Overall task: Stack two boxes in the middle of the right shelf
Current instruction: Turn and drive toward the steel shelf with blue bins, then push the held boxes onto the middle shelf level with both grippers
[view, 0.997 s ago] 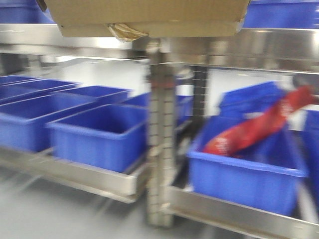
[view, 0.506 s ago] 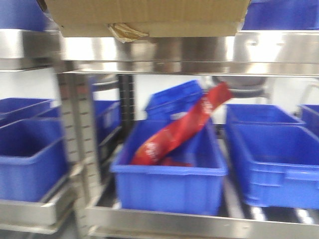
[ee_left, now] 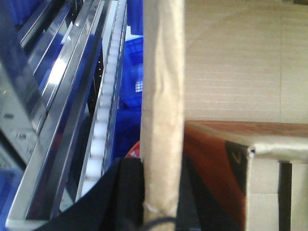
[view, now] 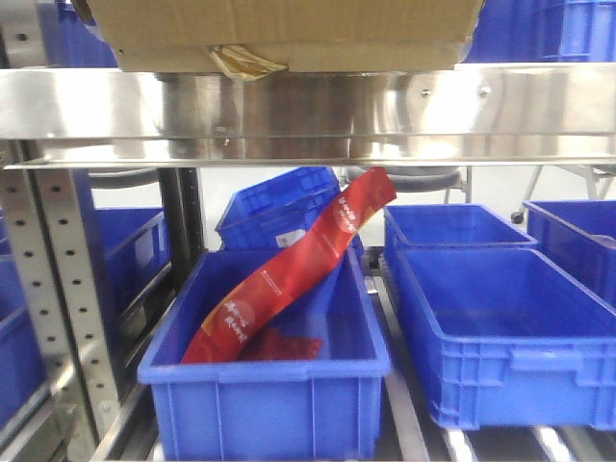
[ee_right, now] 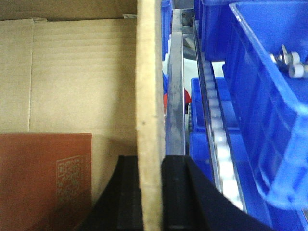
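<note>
Cardboard: 2 boxes point(view: 289, 19) point(view: 375, 58), 2 pincers point(ee_left: 162, 192) point(ee_right: 150, 192)

No wording can be read in full.

- Red packet point(view: 289, 274): white lettering runs along its length in the front view. It is too blurred to make out.
- Blue bin point(view: 274, 204) behind the packet: a small pale label point(view: 289, 237) sits on its near wall. The print is illegible.
- Cardboard box point(ee_right: 82, 72): in the right wrist view, a block of small dark print in lines is on the reddish-brown panel point(ee_right: 29, 183) lying inside. No characters are legible.
- In the left wrist view, a dark chevron-like mark point(ee_left: 236, 156) stands at the panel's corner.
</note>
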